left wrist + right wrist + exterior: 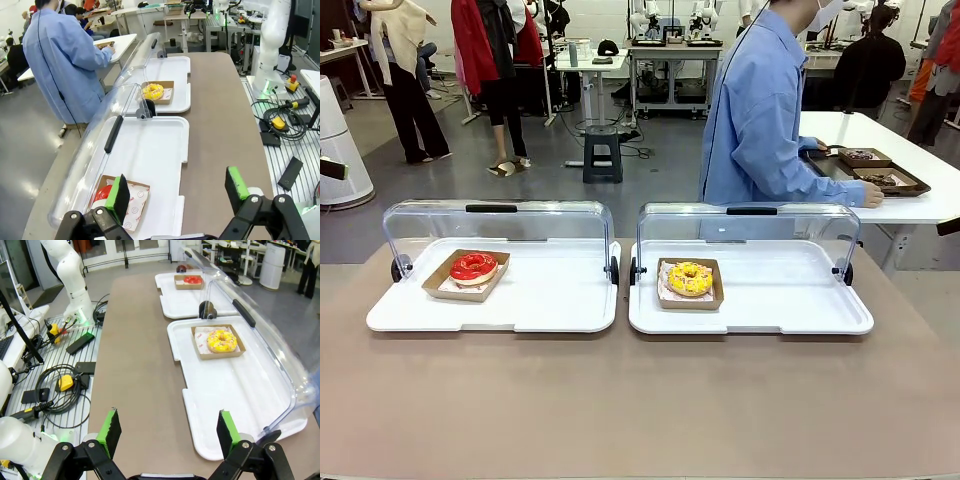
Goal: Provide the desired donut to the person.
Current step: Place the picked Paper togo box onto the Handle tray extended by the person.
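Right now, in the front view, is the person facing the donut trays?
No; the person is turned toward a side table on the right, hands at trays there, away from the red donut and yellow donut.

The front view looks level across the desk (640, 400) at the person (760, 110) on the far side. Each wrist view looks down along the desk from one end, over its own hand: left hand (177, 192), right hand (170, 432). All three share both trays, the red donut (473, 266) and the yellow donut (689, 277).
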Motion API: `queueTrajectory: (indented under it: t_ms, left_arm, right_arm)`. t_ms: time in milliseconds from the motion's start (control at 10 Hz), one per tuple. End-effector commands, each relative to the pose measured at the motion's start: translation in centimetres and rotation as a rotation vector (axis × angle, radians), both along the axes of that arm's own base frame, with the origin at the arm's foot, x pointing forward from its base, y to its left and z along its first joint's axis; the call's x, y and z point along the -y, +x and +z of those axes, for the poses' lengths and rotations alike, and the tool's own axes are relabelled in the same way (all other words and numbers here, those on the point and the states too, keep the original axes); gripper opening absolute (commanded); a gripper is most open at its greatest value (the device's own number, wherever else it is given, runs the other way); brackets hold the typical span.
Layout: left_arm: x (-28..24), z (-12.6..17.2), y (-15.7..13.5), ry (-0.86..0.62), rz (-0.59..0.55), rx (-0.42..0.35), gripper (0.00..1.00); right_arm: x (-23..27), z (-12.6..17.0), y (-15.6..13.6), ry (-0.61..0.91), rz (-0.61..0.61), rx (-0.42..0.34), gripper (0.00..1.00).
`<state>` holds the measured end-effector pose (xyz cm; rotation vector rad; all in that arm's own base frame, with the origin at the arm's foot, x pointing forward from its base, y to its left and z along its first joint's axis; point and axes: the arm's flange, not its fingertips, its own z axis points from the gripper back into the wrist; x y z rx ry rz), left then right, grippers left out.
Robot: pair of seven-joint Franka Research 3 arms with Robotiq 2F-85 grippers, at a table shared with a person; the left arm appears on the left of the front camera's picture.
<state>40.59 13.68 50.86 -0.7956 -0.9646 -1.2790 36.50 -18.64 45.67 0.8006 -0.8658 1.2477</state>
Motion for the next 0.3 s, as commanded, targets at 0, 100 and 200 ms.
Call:
queueTrajectory:
  t_ms: [0,100,200]
  left_arm:
    - [0.1,-0.24,-0.14,-0.025,-0.001,0.018,1.0]
    - [0.1,-0.24,-0.14,-0.025,-0.001,0.018,1.0]
    - [0.1,-0.24,-0.14,-0.025,-0.001,0.018,1.0]
  right_arm:
    - [-0.09,0.05,-0.11,0.007,0.001,0.008,1.0]
    - [-0.09,0.05,-0.11,0.007,0.001,0.008,1.0]
    - [-0.09,0.05,-0.11,0.007,0.001,0.008,1.0]
